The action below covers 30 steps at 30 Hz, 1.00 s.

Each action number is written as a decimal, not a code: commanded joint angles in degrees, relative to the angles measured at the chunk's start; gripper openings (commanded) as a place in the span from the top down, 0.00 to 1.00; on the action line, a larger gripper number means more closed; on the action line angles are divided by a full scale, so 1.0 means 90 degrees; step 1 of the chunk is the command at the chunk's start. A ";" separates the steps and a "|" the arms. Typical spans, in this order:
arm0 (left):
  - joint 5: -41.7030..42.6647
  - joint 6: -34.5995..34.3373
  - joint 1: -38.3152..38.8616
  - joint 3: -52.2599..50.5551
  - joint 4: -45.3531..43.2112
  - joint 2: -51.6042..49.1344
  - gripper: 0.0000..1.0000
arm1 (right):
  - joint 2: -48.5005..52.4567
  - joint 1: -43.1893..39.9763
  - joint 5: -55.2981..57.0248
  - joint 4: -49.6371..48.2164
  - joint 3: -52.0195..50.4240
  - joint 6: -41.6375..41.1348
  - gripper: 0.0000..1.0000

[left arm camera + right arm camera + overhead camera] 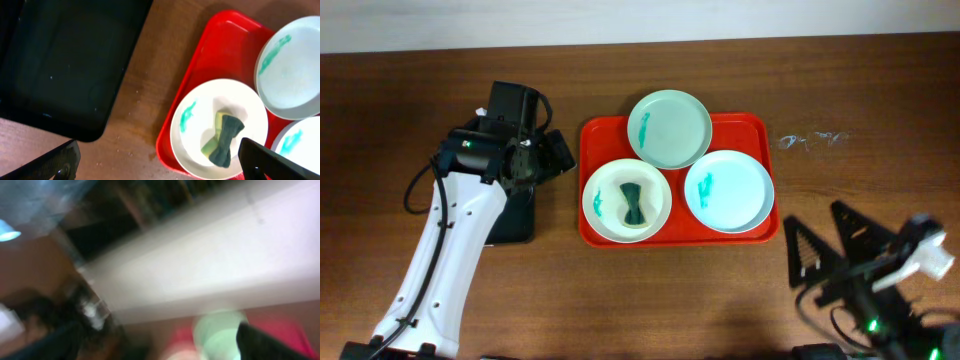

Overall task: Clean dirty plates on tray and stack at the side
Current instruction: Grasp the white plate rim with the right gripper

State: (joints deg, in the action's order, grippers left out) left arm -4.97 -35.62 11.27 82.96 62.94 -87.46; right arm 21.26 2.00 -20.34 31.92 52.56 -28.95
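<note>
Red tray (pixel 752 127). Mint plate (pixel 669 128) at 12 o'clock, white plate (pixel 656 190) at 8, pale blue plate (pixel 732 192) at 4. Teal smears (pixel 706 187) on all three.

The left arm (pixel 445 250) stretches from the near edge, left gripper (pixel 160 162) aimed down, jaws spread wide. The right gripper (pixel 817 228) is raised high, jaws apart too.

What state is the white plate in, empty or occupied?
Occupied: a green-and-yellow sponge lies in the white plate, beside a teal smear, and the plate rests on the red tray.
</note>
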 commanded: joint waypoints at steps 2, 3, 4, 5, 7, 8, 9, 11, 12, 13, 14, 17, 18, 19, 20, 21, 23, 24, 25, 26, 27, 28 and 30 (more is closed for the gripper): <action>-0.0097 0.0056 -0.0010 -0.0010 -0.0005 0.0002 0.01 | 0.3582 -0.0017 -0.0656 0.3128 0.2450 0.0933 0.02; -0.0097 0.0053 -0.0010 -0.0012 -0.0005 0.0002 0.01 | 0.4046 -0.0015 -0.0913 0.3276 0.2528 0.0933 0.02; -0.0095 0.0053 -0.0010 -0.0010 -0.0002 0.0002 0.01 | 0.4636 0.0027 -0.1253 0.3402 0.2514 0.1030 0.05; -0.0095 0.0053 -0.0010 -0.0010 0.0002 0.0002 0.01 | 0.5421 0.0175 -0.1396 0.3514 0.2494 0.1314 0.07; -0.0097 0.0053 -0.0010 -0.0012 0.0046 0.0002 0.01 | 0.6623 0.0641 -0.1379 0.3412 0.2494 0.1695 0.13; -0.0097 0.0053 -0.0010 -0.0012 0.0068 0.0002 0.01 | 0.7208 0.0969 -0.1377 0.3128 0.2494 0.1695 0.16; -0.0097 0.0053 -0.0010 -0.0010 0.0068 0.0002 0.01 | 0.7674 0.1280 -0.1331 0.2764 0.2494 0.1693 0.18; -0.0097 0.0053 -0.0010 -0.0012 0.0068 0.0002 0.01 | 0.8204 0.1651 -0.1054 0.2259 0.2494 0.1685 0.25; -0.0097 0.0053 -0.0010 -0.0010 0.0070 0.0002 0.01 | 0.8531 0.1853 -0.0610 0.1960 0.2494 0.1535 0.32; -0.0097 0.0053 -0.0010 -0.0010 0.0070 0.0002 0.01 | 0.8752 0.1926 -0.0151 0.1819 0.2494 0.1171 0.42; -0.0097 0.0053 -0.0010 -0.0010 0.0068 0.0002 0.01 | 0.8983 0.1948 0.0102 0.1671 0.2494 0.0974 0.45; -0.0097 0.0053 -0.0010 -0.0010 0.0068 0.0002 0.01 | 0.9530 0.1950 -0.0019 0.1120 0.2494 0.1294 0.62; -0.0097 0.0053 -0.0010 -0.0012 0.0068 0.0002 0.01 | 0.9702 0.1950 -0.0019 0.1015 0.2494 0.1360 0.62; -0.0097 0.0053 -0.0010 -0.0012 0.0070 0.0002 0.01 | 0.9831 0.1950 -0.0046 0.0933 0.2494 0.1435 0.62; -0.0097 0.0053 -0.0010 -0.0012 0.0070 0.0002 0.01 | 0.9950 0.1950 -0.0078 0.0826 0.2494 0.1528 0.62; -0.0097 0.0053 -0.0010 -0.0012 0.0070 0.0002 0.01 | 1.0093 0.1950 -0.0104 0.0682 0.2494 0.1583 0.62; -0.0097 0.0053 -0.0010 -0.0012 0.0068 0.0002 0.01 | 1.0287 0.1950 -0.0262 0.0544 0.2494 0.1741 0.62; -0.0095 0.0053 -0.0010 -0.0012 0.0070 0.0002 0.01 | 1.0382 0.1950 -0.0274 0.0520 0.2494 0.1739 0.62; -0.0095 0.0053 -0.0007 -0.0012 0.0070 0.0002 0.01 | 1.0440 0.1950 -0.0340 0.0510 0.2494 0.1741 0.62; -0.0092 0.0053 -0.0007 -0.0012 0.0070 0.0002 0.01 | 1.0496 0.1950 -0.0403 0.0478 0.2494 0.1744 0.62; -0.0092 0.0053 -0.0007 -0.0012 0.0070 0.0002 0.01 | 1.0550 0.1950 -0.0403 0.0440 0.2482 0.1746 0.62; -0.0092 0.0053 -0.0007 -0.0012 0.0070 0.0002 0.01 | 1.0608 0.1957 -0.0403 0.0415 0.2482 0.1744 0.62; -0.0090 0.0056 -0.0002 -0.0012 0.0090 0.0002 0.01 | 1.0783 0.1962 -0.0391 0.0350 0.2482 0.1739 0.62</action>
State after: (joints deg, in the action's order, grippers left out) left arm -4.99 -35.59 11.27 82.81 63.64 -87.50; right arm 116.01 19.55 -24.51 35.35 74.78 -14.09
